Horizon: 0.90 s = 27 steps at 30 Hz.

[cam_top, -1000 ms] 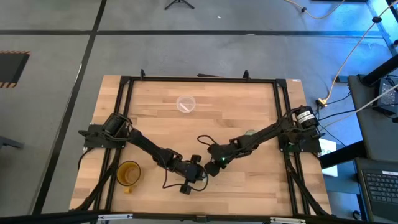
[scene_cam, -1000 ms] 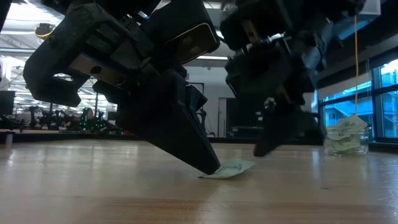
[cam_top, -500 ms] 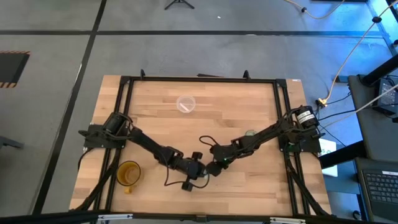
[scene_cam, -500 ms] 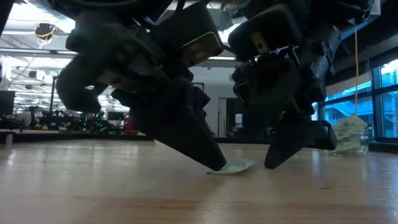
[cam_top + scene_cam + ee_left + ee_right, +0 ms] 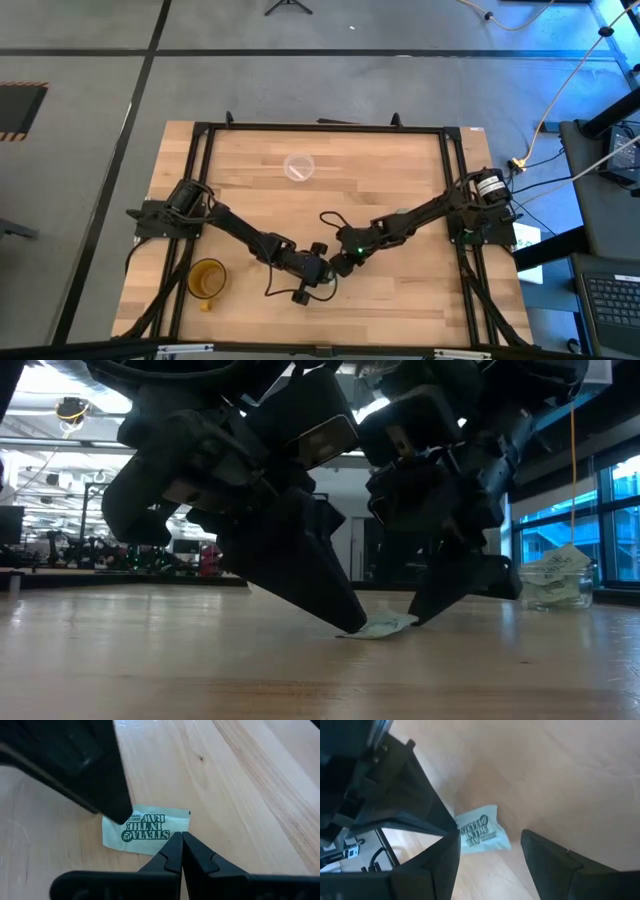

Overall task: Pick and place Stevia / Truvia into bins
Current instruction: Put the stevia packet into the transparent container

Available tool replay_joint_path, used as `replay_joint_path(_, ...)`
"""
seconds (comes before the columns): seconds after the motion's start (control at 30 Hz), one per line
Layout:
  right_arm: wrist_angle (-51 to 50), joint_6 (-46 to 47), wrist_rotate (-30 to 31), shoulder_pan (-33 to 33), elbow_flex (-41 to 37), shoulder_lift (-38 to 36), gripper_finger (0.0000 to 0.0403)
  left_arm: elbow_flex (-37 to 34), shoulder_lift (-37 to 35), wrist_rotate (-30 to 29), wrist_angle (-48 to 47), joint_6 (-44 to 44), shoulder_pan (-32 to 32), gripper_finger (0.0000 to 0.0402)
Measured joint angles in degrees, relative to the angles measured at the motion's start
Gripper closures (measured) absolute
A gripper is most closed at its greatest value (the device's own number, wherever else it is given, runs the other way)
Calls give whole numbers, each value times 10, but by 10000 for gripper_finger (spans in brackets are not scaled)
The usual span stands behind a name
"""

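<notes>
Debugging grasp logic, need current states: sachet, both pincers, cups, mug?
Stevia sachet: lying loose, ungripped.
Left pincer: shut, tips at the sachet's edge.
Right pincer: open, one finger on each side of the sachet.
Glassy cup: upright, sachets inside.
Wide clear cup: upright, contents unclear.
Amber mug: upright.

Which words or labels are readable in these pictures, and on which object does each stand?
"STEVIA IN THE RAW": green print on the small white paper sachet lying on the wooden table.
A smaller line beside it: too small to read.
The sachets in the clear cup: print unreadable.
</notes>
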Motion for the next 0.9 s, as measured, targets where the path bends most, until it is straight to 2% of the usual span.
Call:
replay_joint_path(0.33,15,-31,-12,-7,-1,0,186,0,0,-3,0,18,12,401)
replay_joint_path(0.9,24,-5,-42,-6,-1,0,197,0,0,-3,0,29,16,401)
